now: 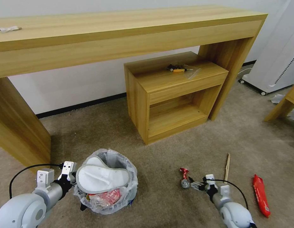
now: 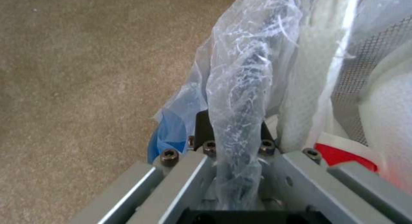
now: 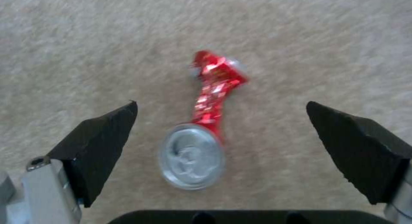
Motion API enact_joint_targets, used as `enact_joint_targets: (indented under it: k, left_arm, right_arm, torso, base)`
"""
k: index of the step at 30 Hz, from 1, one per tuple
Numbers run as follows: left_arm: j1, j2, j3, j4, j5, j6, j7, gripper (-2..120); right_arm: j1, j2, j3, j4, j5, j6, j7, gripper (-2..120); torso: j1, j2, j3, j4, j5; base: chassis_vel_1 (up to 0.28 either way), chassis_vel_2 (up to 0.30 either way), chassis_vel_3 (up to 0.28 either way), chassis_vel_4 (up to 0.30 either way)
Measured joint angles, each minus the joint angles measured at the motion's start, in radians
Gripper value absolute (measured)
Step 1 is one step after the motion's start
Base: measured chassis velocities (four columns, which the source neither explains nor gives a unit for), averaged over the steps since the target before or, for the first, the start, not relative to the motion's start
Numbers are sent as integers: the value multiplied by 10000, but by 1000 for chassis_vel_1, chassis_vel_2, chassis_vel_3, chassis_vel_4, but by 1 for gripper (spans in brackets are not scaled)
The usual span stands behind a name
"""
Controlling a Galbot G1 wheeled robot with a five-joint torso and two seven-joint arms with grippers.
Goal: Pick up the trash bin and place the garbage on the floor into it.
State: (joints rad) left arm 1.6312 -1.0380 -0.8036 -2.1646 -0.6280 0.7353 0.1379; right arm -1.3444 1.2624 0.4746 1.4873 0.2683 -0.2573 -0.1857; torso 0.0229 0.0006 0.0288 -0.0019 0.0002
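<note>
Trash bin (image 1: 105, 186) sits on the beige carpet floor (image 1: 172, 152) at about 7 o'clock in the head view, lined with a crinkly plastic bag (image 1: 129, 177). A white slipper (image 1: 101, 178) lies across its mouth, sole up; red litter shows through the liner beneath it.

Left gripper (image 1: 74, 177) is at the bin's 9 o'clock edge. In the left wrist view the left gripper (image 2: 234, 134) is closed onto a fold of the plastic bag; a patch of the bin's blue band (image 2: 167, 134) shows just outside the rim.

Right gripper (image 1: 192, 183) hangs low over the carpet at about 5 o'clock, well apart from the bin. Crushed red can (image 1: 184, 178) lies on the floor right at its tip. In the right wrist view the right gripper (image 3: 221, 127) is spread wide, dark pads (image 3: 103, 140) standing clear on both sides of the can (image 3: 204, 127); the can's silver end faces the camera, twisted red body pointing away. No contact with it.

More garbage on the floor: wooden stick (image 1: 228, 167) at the can's 3 o'clock, just beyond the right arm; red wrapper (image 1: 261, 194) farther out the same way.

Background, 12 o'clock: long wooden table (image 1: 121, 28) against the wall, small wooden cabinet (image 1: 172, 95) under it with a black-and-yellow tool (image 1: 177, 68) on top.
</note>
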Motion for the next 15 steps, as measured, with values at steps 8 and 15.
enact_joint_targets:
  k: [8,15]
  left_arm:
    - [89,-9,-113,-122,-13,0,16,0]
    - [63,-18,-74,-118,1,0,18,0]
  right_arm:
    - [129,174,-219,-142,-101,-426,272,92]
    - [55,215,-131,-401,-133,-406,263,84]
  torso:
    - [0,0,0,0,0]
    - [0,0,0,-1,1]
  base:
    - [0,0,0,0]
    - [0,0,0,0]
